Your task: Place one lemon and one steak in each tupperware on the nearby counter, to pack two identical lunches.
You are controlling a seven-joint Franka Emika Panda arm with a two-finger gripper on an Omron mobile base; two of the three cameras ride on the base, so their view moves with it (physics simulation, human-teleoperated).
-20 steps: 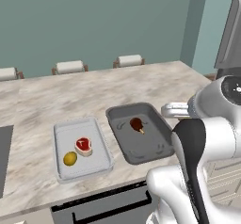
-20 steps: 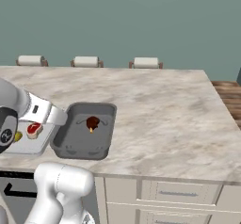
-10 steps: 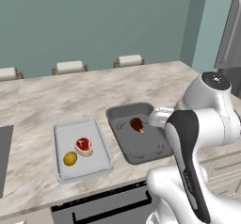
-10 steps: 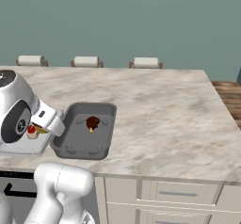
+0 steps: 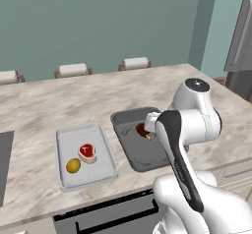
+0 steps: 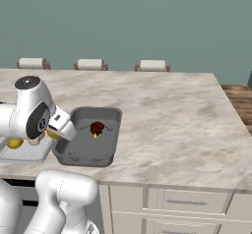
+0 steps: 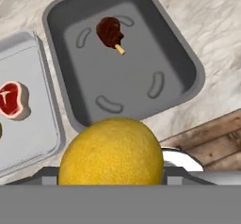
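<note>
A dark grey tray (image 6: pixel 88 142) sits on the marble bench (image 6: pixel 172 125), with a dark brown-red steak (image 6: pixel 97 128) lying near its 12 o'clock end. At the tray's 9 o'clock, the white arm (image 6: pixel 32 115) overhangs a light grey tray (image 6: pixel 27 152), a lemon (image 6: pixel 15 143) peeking out beneath it.

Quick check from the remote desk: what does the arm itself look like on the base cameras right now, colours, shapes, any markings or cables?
The arm has glossy white rounded shells with dark grey-black bands at the joints and a round dark cap on its top joint. No cables or markings are discernible.
</note>
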